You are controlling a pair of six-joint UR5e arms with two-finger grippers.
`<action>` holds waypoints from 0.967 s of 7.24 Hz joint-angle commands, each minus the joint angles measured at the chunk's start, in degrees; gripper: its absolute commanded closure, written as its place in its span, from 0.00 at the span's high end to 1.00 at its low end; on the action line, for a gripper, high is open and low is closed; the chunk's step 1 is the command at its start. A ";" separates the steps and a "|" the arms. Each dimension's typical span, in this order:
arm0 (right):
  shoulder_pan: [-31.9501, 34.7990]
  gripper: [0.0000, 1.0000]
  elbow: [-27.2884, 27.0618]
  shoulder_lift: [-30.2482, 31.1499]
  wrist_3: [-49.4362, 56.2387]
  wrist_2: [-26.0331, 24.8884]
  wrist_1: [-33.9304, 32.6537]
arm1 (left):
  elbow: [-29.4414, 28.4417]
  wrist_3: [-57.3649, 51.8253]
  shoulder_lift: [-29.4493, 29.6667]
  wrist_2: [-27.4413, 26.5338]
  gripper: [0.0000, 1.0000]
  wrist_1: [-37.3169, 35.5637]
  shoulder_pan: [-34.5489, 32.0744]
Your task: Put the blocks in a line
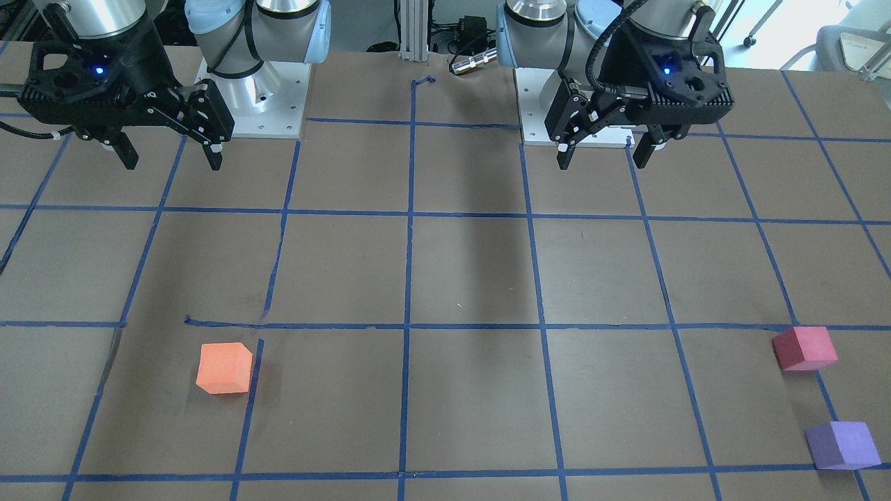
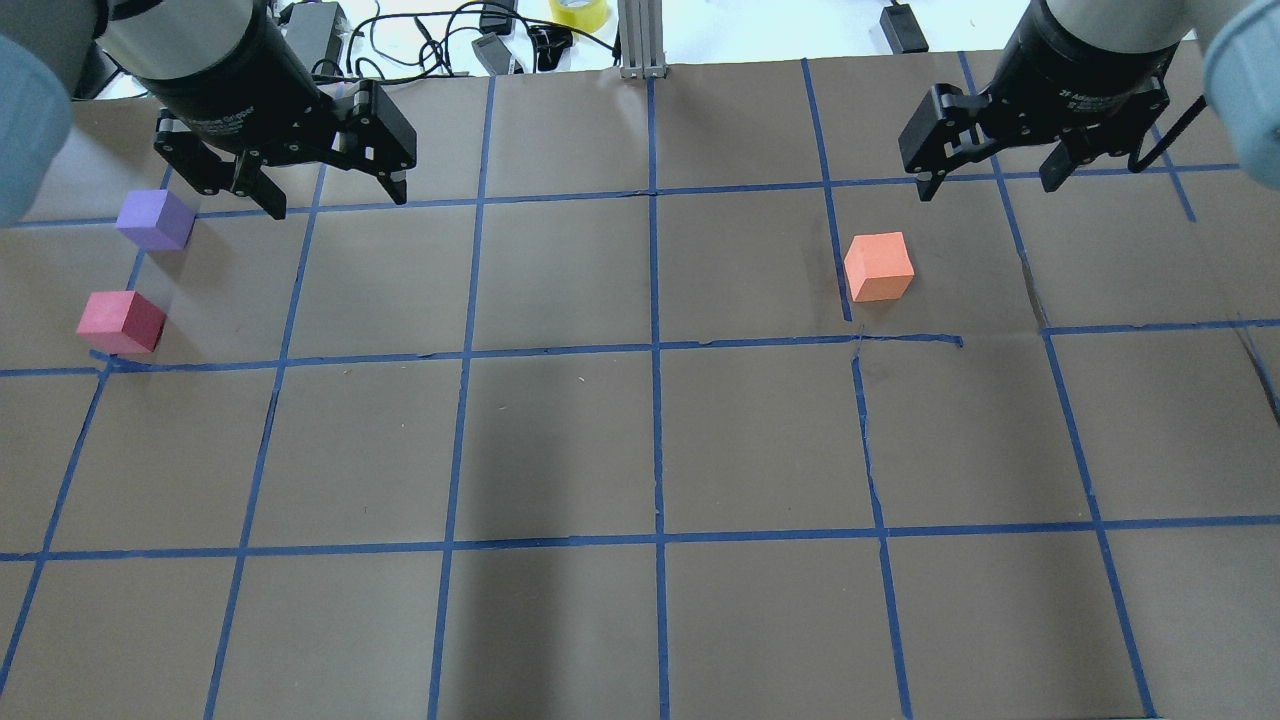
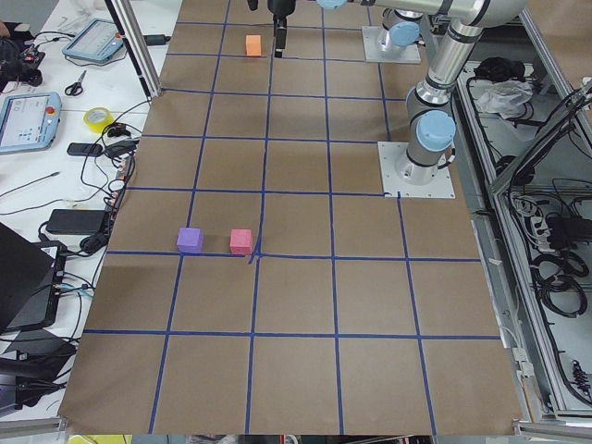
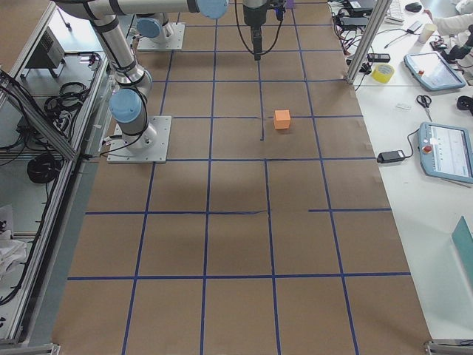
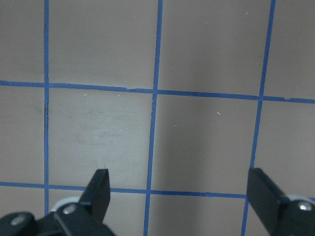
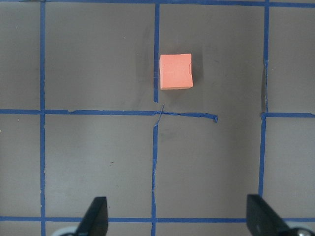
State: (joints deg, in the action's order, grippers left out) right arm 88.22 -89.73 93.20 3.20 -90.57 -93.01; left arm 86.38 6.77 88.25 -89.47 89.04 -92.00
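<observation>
The orange block (image 2: 878, 266) sits on the table on my right side, also in the front view (image 1: 224, 368) and the right wrist view (image 6: 175, 71). The red-pink block (image 2: 121, 321) and the purple block (image 2: 155, 219) sit close together but apart on my left side, at the right in the front view (image 1: 804, 348) (image 1: 842, 445). My left gripper (image 2: 338, 206) hangs open and empty above the table, to the right of the purple block. My right gripper (image 2: 988, 190) is open and empty, raised, nearer to me than the orange block.
The brown table (image 2: 560, 440) carries a blue tape grid. The two arm bases (image 1: 257, 97) (image 1: 557, 118) stand at the robot's side. An aluminium post (image 2: 640, 40), cables and a yellow tape roll (image 2: 578, 12) lie past the far edge.
</observation>
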 commanded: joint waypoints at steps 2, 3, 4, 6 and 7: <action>-0.07 1.00 -0.01 -0.12 0.05 -0.13 -0.06 | 0.89 0.00 -0.53 -0.09 1.00 0.16 -0.11; -0.24 1.00 -0.18 -0.21 0.05 -0.22 0.55 | 1.33 0.00 -0.80 -0.09 1.00 0.16 -0.11; -0.68 0.99 -0.01 -0.56 0.05 0.22 -0.06 | 1.77 0.00 -0.89 -0.09 1.00 0.08 -0.11; -1.03 1.00 -0.10 -0.91 5.20 -0.83 -0.05 | 1.42 0.00 -0.19 1.31 1.00 -0.45 0.24; -1.47 1.00 -0.01 -3.44 5.67 -0.75 -0.41 | 1.59 0.00 -0.19 1.41 1.00 -0.45 0.24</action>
State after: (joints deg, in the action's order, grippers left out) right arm 87.18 -89.87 91.93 7.18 -91.24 -92.92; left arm 87.94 6.77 87.86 -88.47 88.74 -91.82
